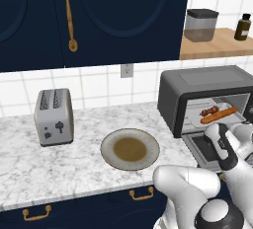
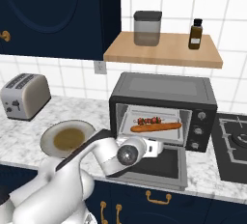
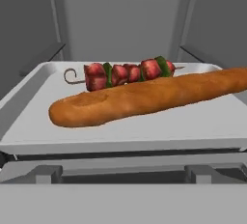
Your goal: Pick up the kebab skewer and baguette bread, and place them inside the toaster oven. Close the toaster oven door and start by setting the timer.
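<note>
Baguette bread (image 3: 144, 97) and kebab skewer (image 3: 126, 73), at its 12 o'clock, lie inside the toaster oven (image 2: 164, 92); gripper empty, jaws apart; toaster oven door (image 2: 159, 167) unclosed, timer unset.

Inside the dark grey toaster oven (image 2: 164, 90), its door (image 2: 159, 167) folded down open, the orange-brown baguette (image 3: 144, 97) lies in front of the red-chunked skewer (image 3: 126, 72) on a pale tray (image 3: 120, 131).

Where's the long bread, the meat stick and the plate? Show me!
baguette bread (image 3: 144, 97), hand view, middle of the crust.
kebab skewer (image 3: 123, 73), hand view, a red chunk mid-stick.
plate (image 1: 109, 139), left base view, pale left rim.
</note>
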